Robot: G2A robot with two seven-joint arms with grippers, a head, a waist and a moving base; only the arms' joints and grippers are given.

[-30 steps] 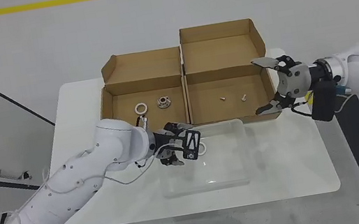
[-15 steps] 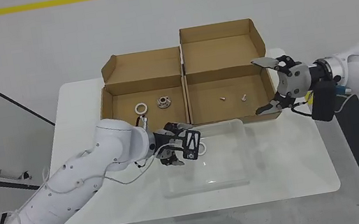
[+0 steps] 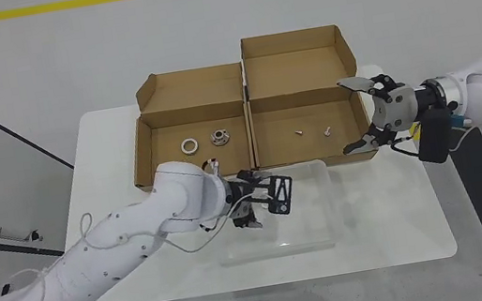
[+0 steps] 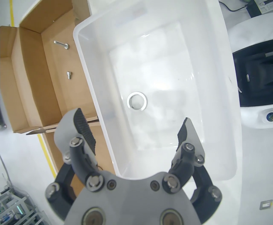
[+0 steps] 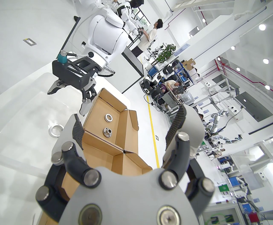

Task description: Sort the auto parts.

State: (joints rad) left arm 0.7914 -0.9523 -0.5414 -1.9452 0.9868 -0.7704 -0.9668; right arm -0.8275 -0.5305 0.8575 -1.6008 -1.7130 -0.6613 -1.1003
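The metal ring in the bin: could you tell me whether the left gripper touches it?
Apart. The left wrist view shows the ring lying on the bin floor, clear of the open left gripper.

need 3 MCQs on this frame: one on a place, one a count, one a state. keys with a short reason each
1. Where does the ring under the left gripper lie?
A) in the clear bin
B) on a shelf
C) on the bare table

2. How many bolts lie in the cardboard boxes?
A) one
B) two
C) four

3. The left gripper is:
A) open and empty
B) shut on the ring
C) shut on a bolt

Key:
1 A, the left wrist view shows the ring flat on the bin's floor.
2 B, a longer one and a shorter one share one box.
3 A, its fingers stand wide apart with nothing between them.
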